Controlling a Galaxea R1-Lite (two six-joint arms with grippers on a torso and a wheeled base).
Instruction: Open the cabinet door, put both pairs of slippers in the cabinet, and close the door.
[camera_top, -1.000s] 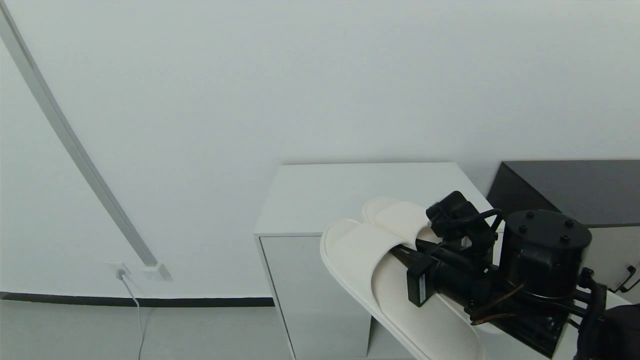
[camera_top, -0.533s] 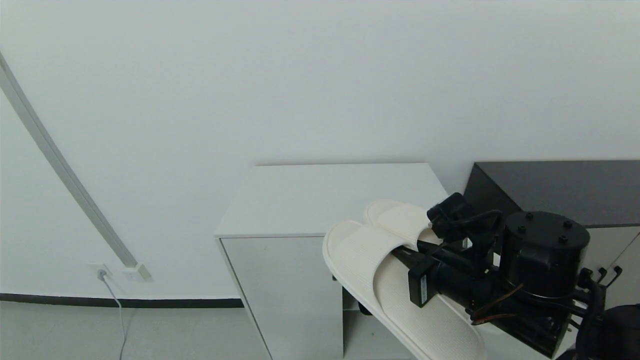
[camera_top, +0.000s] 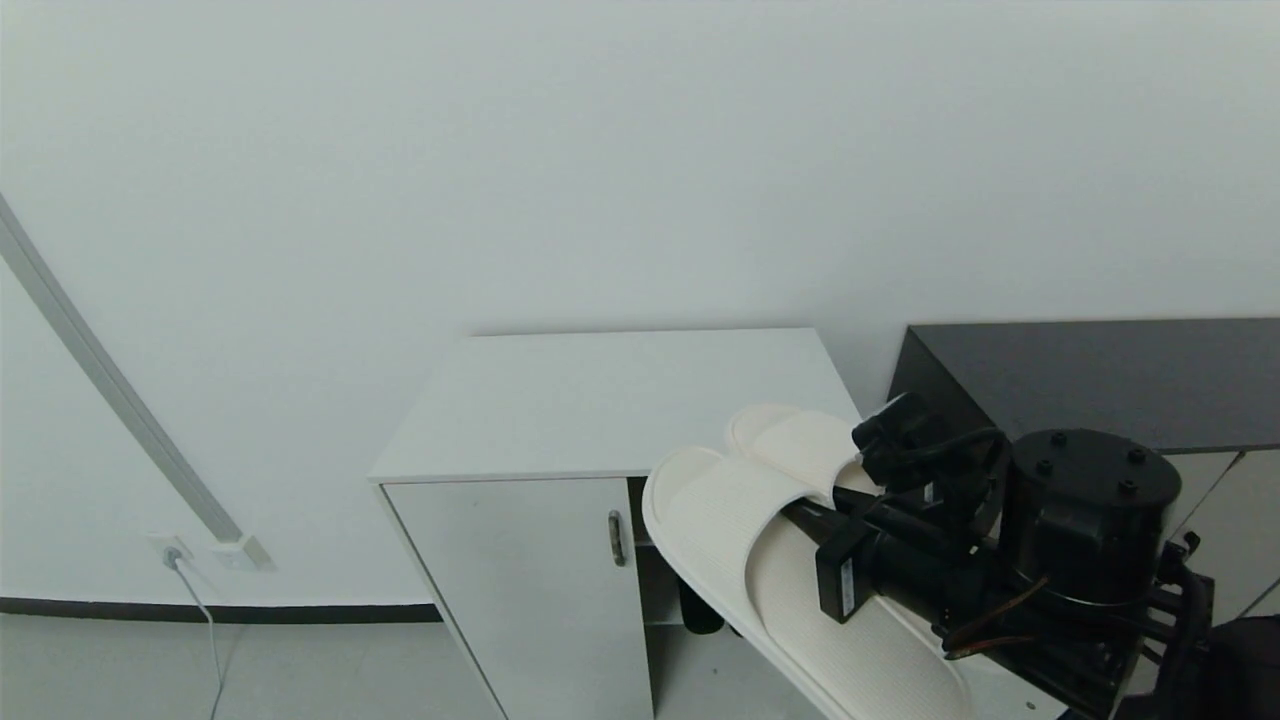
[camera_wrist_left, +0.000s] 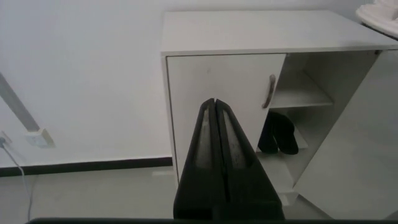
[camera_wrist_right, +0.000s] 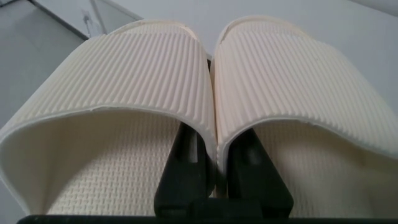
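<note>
My right gripper (camera_top: 805, 512) is shut on a pair of white ribbed slippers (camera_top: 725, 520), held side by side in the air in front of the white cabinet (camera_top: 600, 400). In the right wrist view its fingers pinch the two inner strap edges of the white slippers (camera_wrist_right: 143, 68) together. The cabinet's left door (camera_top: 530, 580) with its metal handle (camera_top: 615, 537) is closed. The right half stands open, showing a shelf (camera_wrist_left: 305, 96) and a pair of black slippers (camera_wrist_left: 278, 134) below it. My left gripper (camera_wrist_left: 215, 102) is shut and holds nothing, out in front of the closed door.
A black cabinet (camera_top: 1100, 370) stands against the wall just right of the white one. A grey conduit (camera_top: 100, 370) runs down the wall to a socket (camera_top: 168, 548) with a cable at the left. Grey floor (camera_wrist_left: 93, 193) lies open before the cabinet.
The head camera has swung, so the cabinet sits further left in the picture and its handle and open right half have come into sight. My right gripper still holds the white slippers the same way.
</note>
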